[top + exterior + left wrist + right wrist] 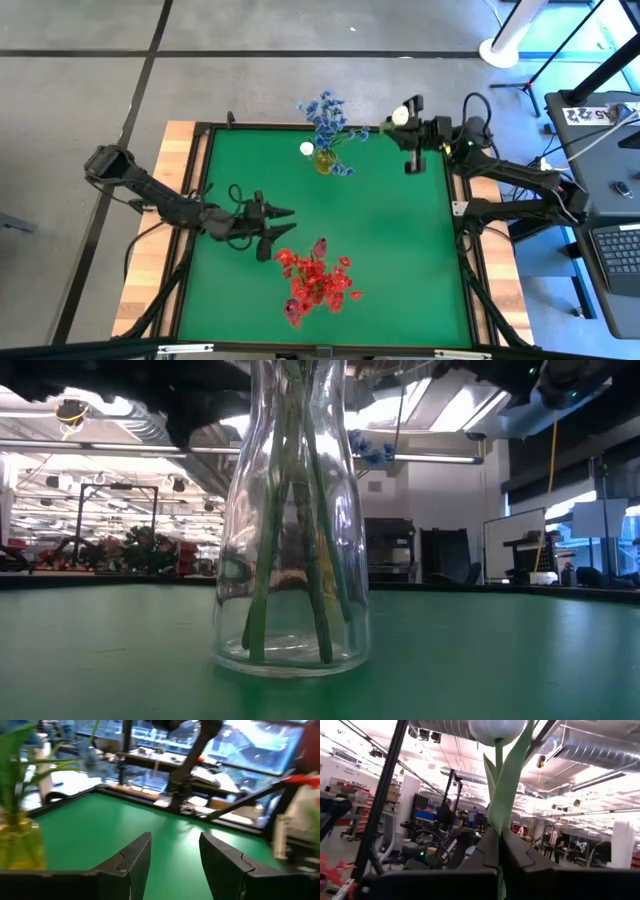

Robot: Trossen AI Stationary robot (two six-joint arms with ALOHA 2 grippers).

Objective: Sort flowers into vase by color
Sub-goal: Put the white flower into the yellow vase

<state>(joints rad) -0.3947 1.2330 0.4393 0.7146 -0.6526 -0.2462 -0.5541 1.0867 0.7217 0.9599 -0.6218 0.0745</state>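
Green worktop (400, 260), black-railed all round, mostly bare. Blue flowers (326, 118) stood in glass vase (325, 160) near far edge; red flowers (315, 282) near front edge. Right gripper (409, 141), far right corner, clenched on white tulip (496, 730). Left gripper (280, 224) spread, holding nothing, beside red flowers.

One marking is partly legible: a small white placard (588, 113) on the dark side table (600, 200) beyond the right edge of the work table, at about 2 o'clock in the high view, carries dark characters that may be digits, too small to be read with certainty. No brand, label, number or sign can be read on anything else in the high, low or either wrist view.
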